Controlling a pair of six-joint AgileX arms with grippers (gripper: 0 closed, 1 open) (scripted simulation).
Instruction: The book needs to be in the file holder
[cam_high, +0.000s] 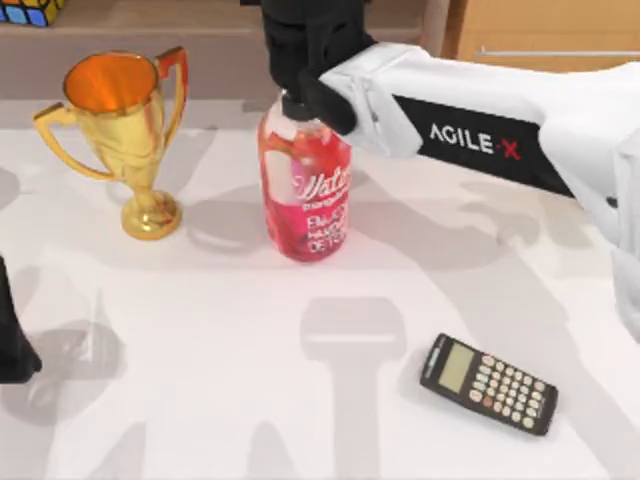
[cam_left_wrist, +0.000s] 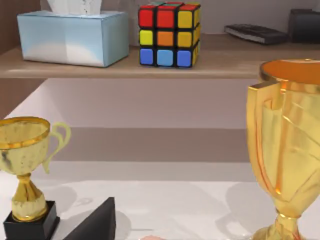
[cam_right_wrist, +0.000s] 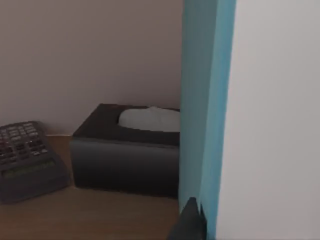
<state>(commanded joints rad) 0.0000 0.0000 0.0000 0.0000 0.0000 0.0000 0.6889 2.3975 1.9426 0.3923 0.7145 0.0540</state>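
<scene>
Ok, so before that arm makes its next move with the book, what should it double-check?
1. Book near the right tool: ok. The book stands upright, close up in the right wrist view.
2. Firm hold on the book: cannot tell.
3. File holder located: cannot tell.
4. Room around the right tool: not ok. It sits just above the top of the red bottle, so a knock seems possible.
5. Left tool out of the way: ok, at the table's left edge.
6. Gold trophy apart from the bottle: ok.
</scene>
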